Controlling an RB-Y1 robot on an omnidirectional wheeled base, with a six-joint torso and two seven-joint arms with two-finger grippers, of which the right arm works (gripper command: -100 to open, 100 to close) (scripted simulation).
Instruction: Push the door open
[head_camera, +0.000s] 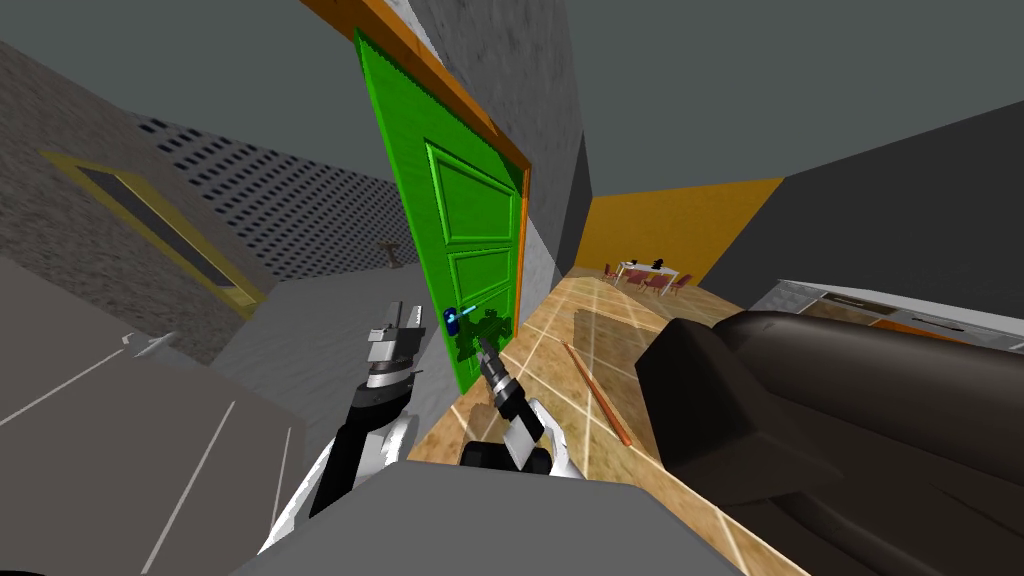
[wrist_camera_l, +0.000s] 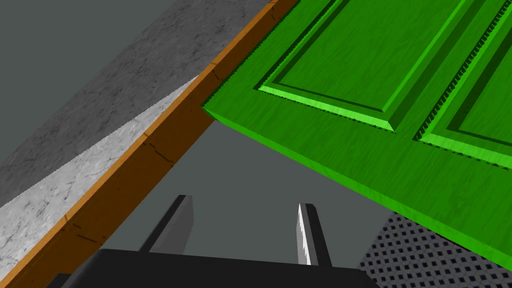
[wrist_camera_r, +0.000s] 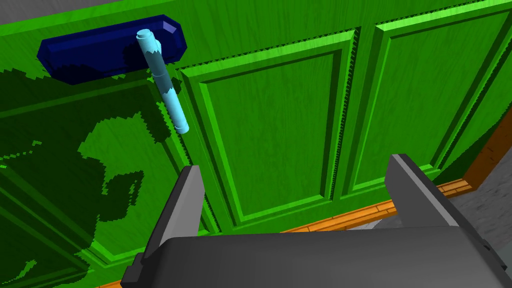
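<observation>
The green panelled door (head_camera: 470, 230) stands in an orange frame (head_camera: 524, 250), swung a little off the frame at its top corner (wrist_camera_l: 375, 75). A dark blue plate (wrist_camera_r: 100, 47) carries a light blue lever handle (wrist_camera_r: 162, 80); in the head view the lever handle (head_camera: 455, 318) sits low on the door. My right gripper (wrist_camera_r: 295, 162) is open, close to the door's face just below and beside the lever, casting a shadow on it. In the head view the right gripper (head_camera: 485, 343) points at the door. My left gripper (head_camera: 405, 312) is open and raised, left of the door's free edge (wrist_camera_l: 244, 201).
A dark sofa (head_camera: 850, 420) fills the right side, close to me. A thin orange rod (head_camera: 595, 390) lies on the tiled floor (head_camera: 560, 330). Far down the room stand a table and red chairs (head_camera: 645, 275). A grey wall with a yellow frame (head_camera: 150, 225) is on the left.
</observation>
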